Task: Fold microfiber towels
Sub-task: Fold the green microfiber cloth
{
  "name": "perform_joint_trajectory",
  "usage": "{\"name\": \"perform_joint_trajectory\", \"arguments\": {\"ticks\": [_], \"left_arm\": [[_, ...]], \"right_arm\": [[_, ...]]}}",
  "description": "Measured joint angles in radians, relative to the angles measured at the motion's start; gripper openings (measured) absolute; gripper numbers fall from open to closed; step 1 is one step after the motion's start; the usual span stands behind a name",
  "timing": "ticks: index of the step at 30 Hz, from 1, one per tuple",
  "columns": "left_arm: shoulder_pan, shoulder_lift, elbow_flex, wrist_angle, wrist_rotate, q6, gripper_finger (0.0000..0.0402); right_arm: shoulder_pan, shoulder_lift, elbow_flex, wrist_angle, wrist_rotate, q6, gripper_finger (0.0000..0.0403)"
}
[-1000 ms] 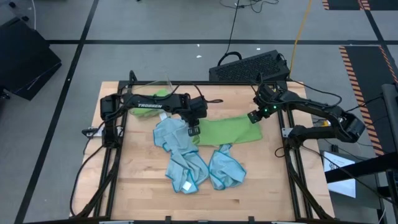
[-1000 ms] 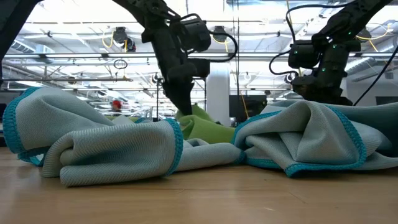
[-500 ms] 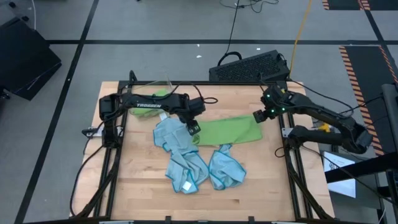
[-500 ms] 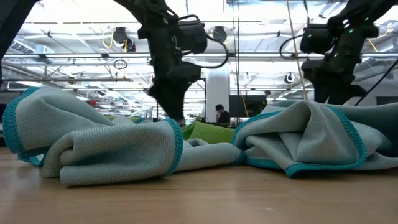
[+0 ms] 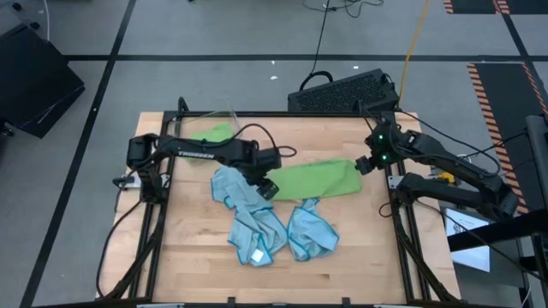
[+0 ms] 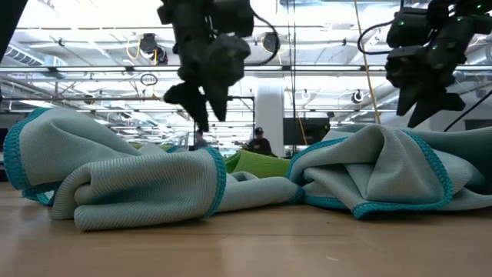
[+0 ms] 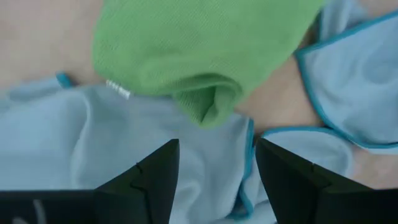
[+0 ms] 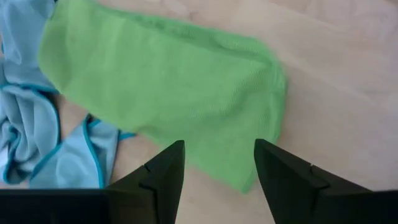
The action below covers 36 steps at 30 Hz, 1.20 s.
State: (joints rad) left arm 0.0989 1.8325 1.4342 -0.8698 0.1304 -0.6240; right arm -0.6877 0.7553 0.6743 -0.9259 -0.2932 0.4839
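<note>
A lime green towel [image 5: 312,180], folded to a long strip, lies flat in the middle of the table. Its left end [image 7: 208,102] lies on a crumpled light blue towel [image 5: 233,190]. One more crumpled blue towel lies nearer the front edge. My left gripper [image 5: 265,186] hangs open above the green towel's left end and the blue towel, its fingers [image 7: 158,180] clear of both. My right gripper [image 5: 364,164] hangs open above the green towel's right end [image 8: 267,93], with nothing between its fingers.
A clear bin [image 5: 224,115] with another green towel [image 5: 216,131] stands at the far left corner. A black keyboard-like object [image 5: 342,92] lies beyond the far edge. Bare wood shows along the near edge and at the left and right sides.
My left gripper has opened and let go of the green towel's left end, risen and rolled about its own axis. That end has dropped onto the blue towel. My right gripper has risen and drawn back toward the table's right edge.
</note>
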Motion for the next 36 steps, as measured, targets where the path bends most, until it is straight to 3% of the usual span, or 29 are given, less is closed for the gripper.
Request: {"name": "perform_joint_trajectory", "arguments": {"ticks": [4,9,36], "left_arm": [[-0.031,0.003,0.0,0.005,-0.084,0.101,0.0214],[-0.037,0.003,0.0,0.012,-0.099,0.168,0.0214],[-0.036,0.003,0.0,0.044,-0.1,0.171,0.0214]], "right_arm": [[0.036,-0.028,0.014,-0.042,0.003,-0.013,0.0183],[0.069,-0.034,0.067,-0.104,0.004,-0.052,0.0164],[0.09,-0.062,0.088,-0.123,-0.077,-0.156,0.0153]]}}
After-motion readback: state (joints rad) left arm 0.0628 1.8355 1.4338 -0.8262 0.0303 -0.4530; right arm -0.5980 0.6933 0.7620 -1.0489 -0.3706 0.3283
